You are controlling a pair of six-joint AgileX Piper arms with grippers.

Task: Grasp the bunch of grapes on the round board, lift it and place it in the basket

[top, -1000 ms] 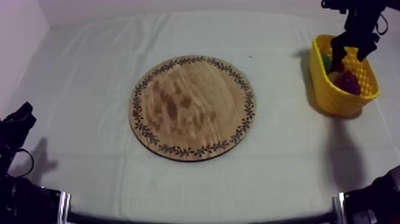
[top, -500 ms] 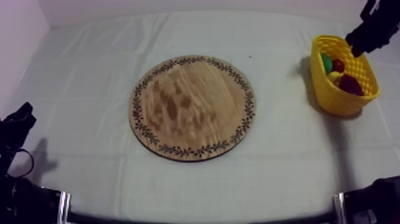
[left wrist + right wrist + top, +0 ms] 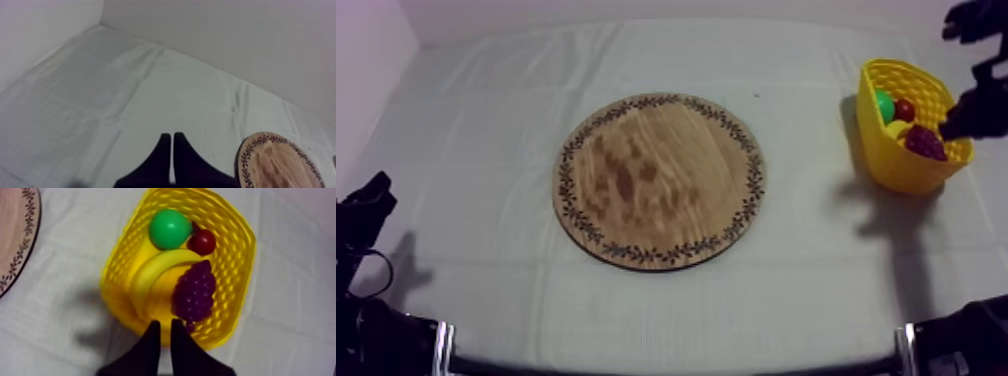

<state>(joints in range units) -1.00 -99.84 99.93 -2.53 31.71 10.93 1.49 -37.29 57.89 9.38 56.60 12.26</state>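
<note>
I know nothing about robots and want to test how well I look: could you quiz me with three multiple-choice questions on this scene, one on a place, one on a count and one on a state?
1. Where are the grapes?
A. in the basket
B. on a shelf
C. on the floor

2. How many fruits are in the basket?
A. two
B. four
C. six

3. The left gripper is:
A. shut, empty
B. wide open
C. shut on a fruit

Answers:
1 A: the grapes lie inside the basket, beside the banana.
2 B: grapes, banana, green fruit and small red fruit.
3 A: its fingers lie together as a narrow wedge with nothing between them.
</note>
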